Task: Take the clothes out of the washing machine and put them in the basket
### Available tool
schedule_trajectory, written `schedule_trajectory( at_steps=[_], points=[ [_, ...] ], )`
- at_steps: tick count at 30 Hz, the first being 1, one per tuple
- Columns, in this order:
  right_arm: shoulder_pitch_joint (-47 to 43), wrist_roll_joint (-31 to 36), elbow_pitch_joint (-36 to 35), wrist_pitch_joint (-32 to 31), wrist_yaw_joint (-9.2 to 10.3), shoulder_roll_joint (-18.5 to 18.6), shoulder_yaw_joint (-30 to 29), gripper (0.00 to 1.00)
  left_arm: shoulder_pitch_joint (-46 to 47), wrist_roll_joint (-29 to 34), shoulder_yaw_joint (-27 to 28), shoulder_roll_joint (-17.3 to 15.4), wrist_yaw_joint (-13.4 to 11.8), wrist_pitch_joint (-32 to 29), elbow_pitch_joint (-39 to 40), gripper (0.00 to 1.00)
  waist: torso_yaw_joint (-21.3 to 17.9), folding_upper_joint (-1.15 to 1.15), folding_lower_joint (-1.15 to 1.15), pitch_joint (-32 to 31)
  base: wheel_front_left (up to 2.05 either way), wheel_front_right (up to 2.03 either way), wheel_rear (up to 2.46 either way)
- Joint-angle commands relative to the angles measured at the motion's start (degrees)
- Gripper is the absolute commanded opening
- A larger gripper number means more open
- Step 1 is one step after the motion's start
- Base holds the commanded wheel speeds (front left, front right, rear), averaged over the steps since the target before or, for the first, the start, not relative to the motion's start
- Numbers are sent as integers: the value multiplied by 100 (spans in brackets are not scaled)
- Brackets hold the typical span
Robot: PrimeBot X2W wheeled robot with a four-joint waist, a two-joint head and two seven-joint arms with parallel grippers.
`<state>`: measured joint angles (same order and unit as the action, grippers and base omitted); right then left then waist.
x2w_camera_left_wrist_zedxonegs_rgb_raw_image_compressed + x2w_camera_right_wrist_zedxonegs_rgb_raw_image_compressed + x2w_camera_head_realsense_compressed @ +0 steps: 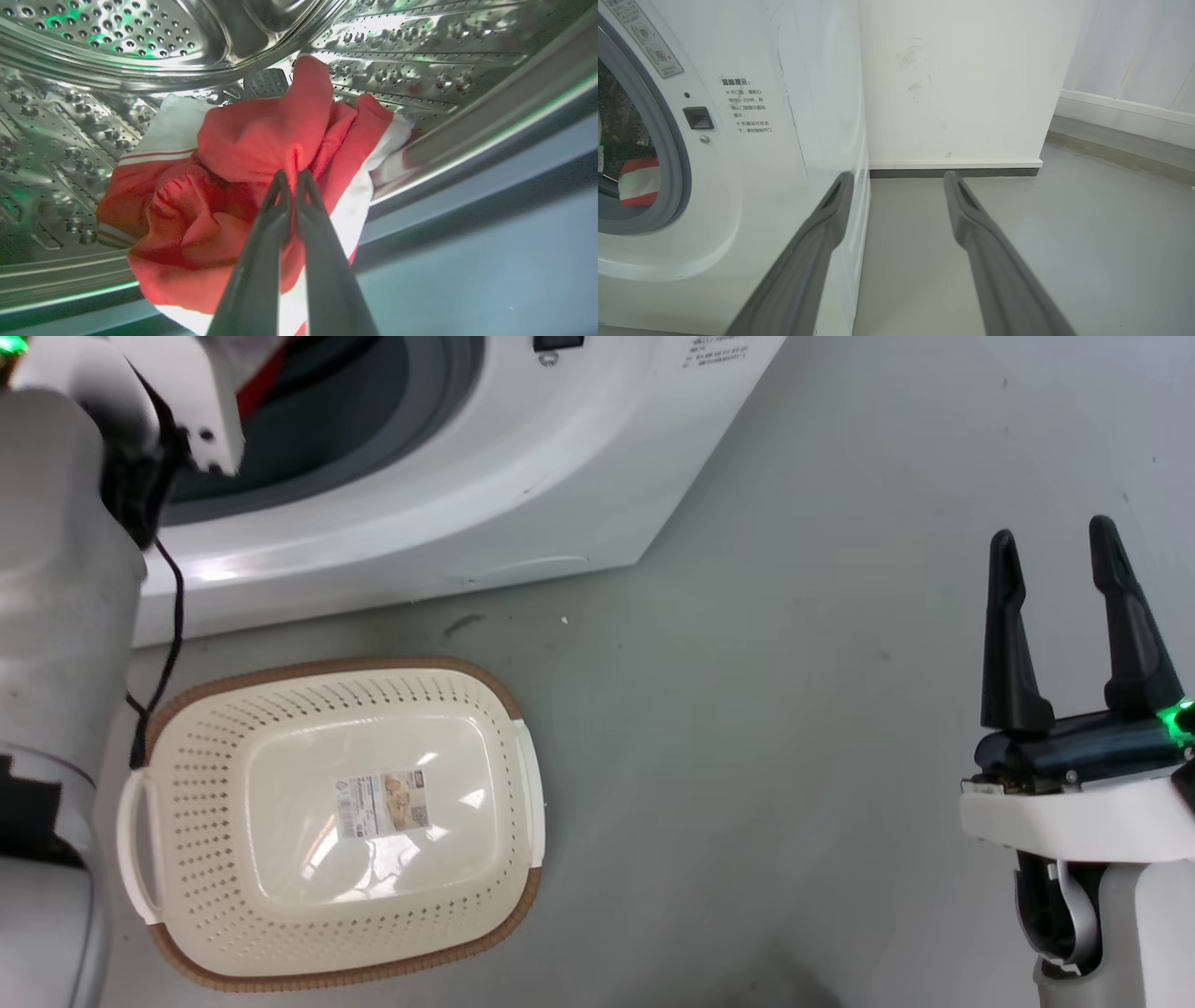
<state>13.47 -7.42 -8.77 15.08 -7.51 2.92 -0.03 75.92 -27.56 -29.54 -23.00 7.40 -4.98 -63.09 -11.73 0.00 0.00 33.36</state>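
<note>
A red garment with white panels, the clothes (243,144), lies bunched inside the steel drum of the washing machine (448,495). My left gripper (292,176) is shut on a fold of this red fabric, inside the drum. The head view shows a sliver of the clothes (257,392) in the porthole beside my left forearm. Red and white clothes (640,186) also show through the porthole of the washing machine (752,154) in the right wrist view. The cream basket (215,775) with its brown rim stands on the floor in front of the machine, with nothing in it. My right gripper (1055,546) hangs open at the right, over bare floor.
A grey floor runs to the right of the machine. In the right wrist view a white wall (952,84) with a dark skirting stands behind the machine's side. A black cable (173,625) hangs along my left arm above the basket's far left corner.
</note>
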Motion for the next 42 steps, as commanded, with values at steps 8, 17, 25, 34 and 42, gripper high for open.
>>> schedule_trajectory(
  at_steps=[8, 17, 25, 34, 42],
  points=[
    [-406, 187, 144, 14, 4, -7, 29, 100, -1183, -253, -362, 16, 2, 1155, 302, 0, 367, 0, 0, -983, 0, 0, 0],
    [-911, 381, 274, 14, 4, -7, 63, 100, -2334, -227, -532, 247, -131, 1909, 671, 0, 669, 0, 0, -1845, 0, 0, 0],
    [-1359, 467, 366, 14, 4, -7, 116, 100, -3552, -224, -550, 304, -400, 2017, 1562, 0, 846, 0, 0, -2480, 0, 0, 0],
    [-1675, 503, 407, 14, 4, -7, 119, 100, -5005, -241, -719, 219, -686, 1983, 2666, 0, 984, 0, 0, -2897, 0, 0, 0],
    [-1550, 531, 354, 14, 4, -7, 196, 100, -5615, -370, -885, 258, -732, 1817, 2943, 0, 934, 0, 0, -2704, 0, 0, 0]
  ],
)
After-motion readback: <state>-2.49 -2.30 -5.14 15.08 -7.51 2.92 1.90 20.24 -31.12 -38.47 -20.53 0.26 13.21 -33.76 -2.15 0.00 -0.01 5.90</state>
